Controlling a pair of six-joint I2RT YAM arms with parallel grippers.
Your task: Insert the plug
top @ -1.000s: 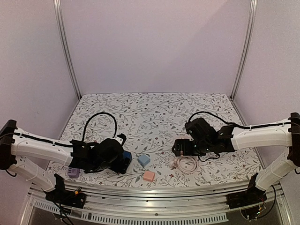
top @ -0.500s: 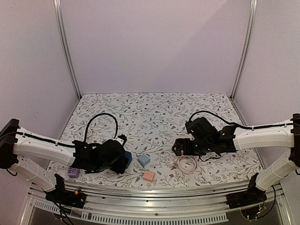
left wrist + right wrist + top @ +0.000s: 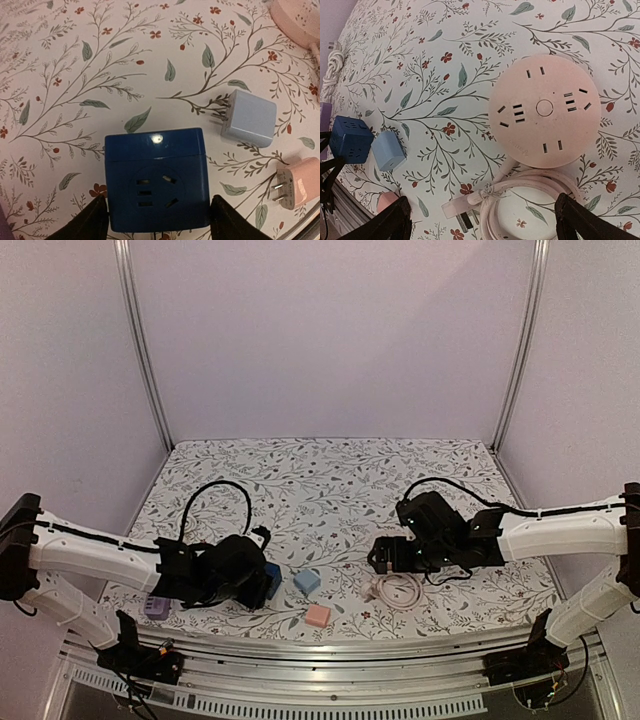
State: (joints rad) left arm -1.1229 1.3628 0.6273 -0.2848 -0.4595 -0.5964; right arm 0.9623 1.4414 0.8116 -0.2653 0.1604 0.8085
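A blue socket cube rests on the floral table, socket face up. My left gripper has one finger at each side of the cube and is closing on it; in the top view the gripper covers most of the cube. A light blue plug adapter and a pink plug adapter lie to the cube's right, prongs pointing left. My right gripper is open and empty above the pink round power strip's coiled cable and its plug.
A purple object lies by the left arm near the front edge. A black cable loops behind the left arm. The metal front rail runs just beyond the pink adapter.
My left gripper has settled slightly lower and to the left over the blue cube. The right arm has barely moved.
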